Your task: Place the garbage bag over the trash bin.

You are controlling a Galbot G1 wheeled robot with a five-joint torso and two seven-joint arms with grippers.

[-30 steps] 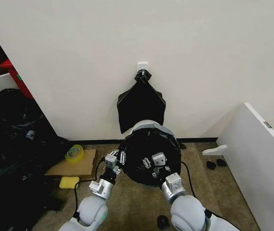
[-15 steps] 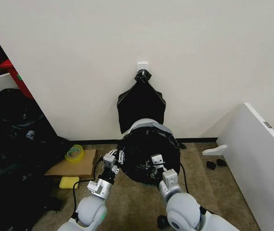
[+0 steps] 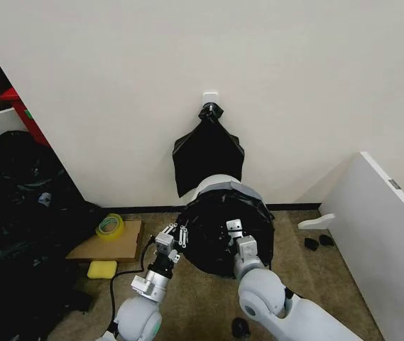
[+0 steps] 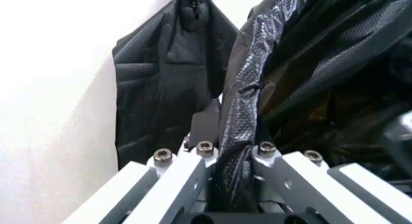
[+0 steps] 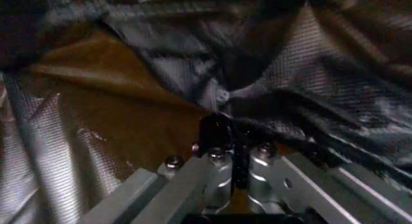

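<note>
Both end effectors, left [image 3: 174,233] and right [image 3: 234,229], pinch the thin black plastic garbage bag [image 3: 219,231] over the round off-white trash bin [image 3: 219,184]; uneven pulling risks tearing or slipping film.

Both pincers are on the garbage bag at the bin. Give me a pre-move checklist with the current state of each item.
1. Left pincer has film between its fingers: ok, a fold of the black garbage bag runs through it at the bin's left side.
2. Right pincer gripping the bag: ok, closed on a pinch of film inside the opening.
3. Bag mouth spread over the trash bin: ok in front; pale rim showing at the back, so not ok there.
4. Bin upright against the wall: not ok, tipped toward the robot.
5. Hanging black bag clear of the bin: cannot tell.
6. Tape roll away from arms: ok.
</note>
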